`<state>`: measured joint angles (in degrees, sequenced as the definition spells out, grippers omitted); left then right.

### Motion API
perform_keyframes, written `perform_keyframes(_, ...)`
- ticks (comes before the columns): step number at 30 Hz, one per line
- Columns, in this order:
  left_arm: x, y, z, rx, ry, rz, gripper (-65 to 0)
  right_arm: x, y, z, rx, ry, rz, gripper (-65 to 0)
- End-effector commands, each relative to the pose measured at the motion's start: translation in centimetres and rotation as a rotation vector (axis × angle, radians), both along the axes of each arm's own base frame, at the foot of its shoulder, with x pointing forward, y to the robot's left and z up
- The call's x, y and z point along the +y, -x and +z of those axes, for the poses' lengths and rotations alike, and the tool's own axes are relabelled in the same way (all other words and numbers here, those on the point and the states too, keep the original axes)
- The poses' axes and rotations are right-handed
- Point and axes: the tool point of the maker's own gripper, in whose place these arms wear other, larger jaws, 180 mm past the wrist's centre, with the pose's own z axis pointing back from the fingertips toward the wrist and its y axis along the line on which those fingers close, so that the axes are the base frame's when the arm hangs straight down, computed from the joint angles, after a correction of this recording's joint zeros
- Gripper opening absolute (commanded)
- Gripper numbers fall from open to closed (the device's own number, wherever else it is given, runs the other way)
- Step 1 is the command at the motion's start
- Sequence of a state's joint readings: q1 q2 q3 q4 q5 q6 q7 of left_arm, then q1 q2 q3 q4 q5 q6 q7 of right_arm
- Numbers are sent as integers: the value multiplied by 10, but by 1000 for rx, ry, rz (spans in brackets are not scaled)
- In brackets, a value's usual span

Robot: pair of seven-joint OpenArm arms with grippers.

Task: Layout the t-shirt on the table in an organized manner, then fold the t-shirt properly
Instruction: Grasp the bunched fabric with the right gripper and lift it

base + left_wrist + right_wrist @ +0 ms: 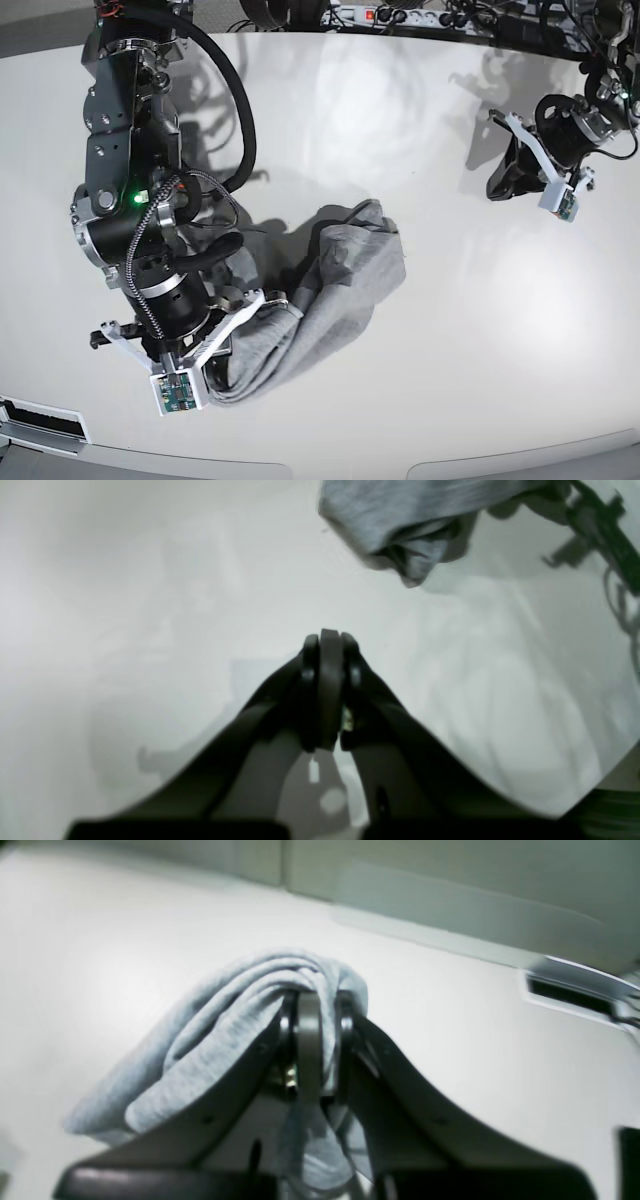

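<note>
Altogether one t-shirt point(330, 290), one table point(420, 120), two grippers

Bright, even overhead light; the glossy table point(450, 300) shows glare at 12 o'clock in the base view. Soft shadows trail both arms. Wrist views are blurred, their near edges dark and out of focus.

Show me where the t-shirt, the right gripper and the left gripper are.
t-shirt point(345, 285): base view, middle of the bunched cloth.
right gripper point(315, 1005): right wrist view, between its fingertips.
left gripper point(330, 640): left wrist view, between its fingertips.
</note>
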<state>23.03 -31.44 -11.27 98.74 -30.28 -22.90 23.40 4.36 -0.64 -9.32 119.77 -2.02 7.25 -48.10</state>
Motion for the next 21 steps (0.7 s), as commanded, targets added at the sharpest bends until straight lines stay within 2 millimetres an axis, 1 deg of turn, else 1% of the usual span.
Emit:
perform_keyframes(1,0,-7,12,-43,13,-5,-650,-5,-6,22,-81,-11,-30,-650)
perform_keyframes(4,0,-7,12,-43,13,-5,-650,-6,-5,19,-69,6,-33,-650)
perform_keyframes(7,0,-7,12,-43,13,-5,-650,-3,1,4,-3,69,2,-650)
perform_keyframes(8,0,-7,12,-43,13,-5,-650,-4,3,-2,21,73,0,-638)
perform_keyframes(9,0,-7,12,-42,12,-6,-650,-5,5,-6,39,73,-5,-568)
perform_keyframes(10,0,-7,12,-43,13,-5,-650,-7,7,-11,55,68,-16,-479)
perform_keyframes(12,0,-7,12,-43,13,-5,-650,-16,11,-19,72,84,-57,-297)
perform_keyframes(13,0,-7,12,-43,13,-5,-650,-24,12,-21,78,104,-87,-237)
perform_keyframes(14,0,-7,12,-43,13,-5,-645,-37,14,-24,80,129,-140,-211)
perform_keyframes(17,0,-7,12,-43,13,-5,-529,-77,21,-30,103,203,-287,-211)
perform_keyframes(18,0,-7,12,-43,12,-5,-500,-83,22,-32,112,201,-300,-214)
perform_keyframes(19,0,-7,12,-43,13,-5,-480,-82,24,-37,129,178,-274,-215)
perform_keyframes(20,0,-7,12,-43,13,-5,-470,-68,24,-42,149,143,-183,-218)
perform_keyframes(21,0,-7,12,-43,13,-5,-470,-44,27,-48,170,102,-48,-218)
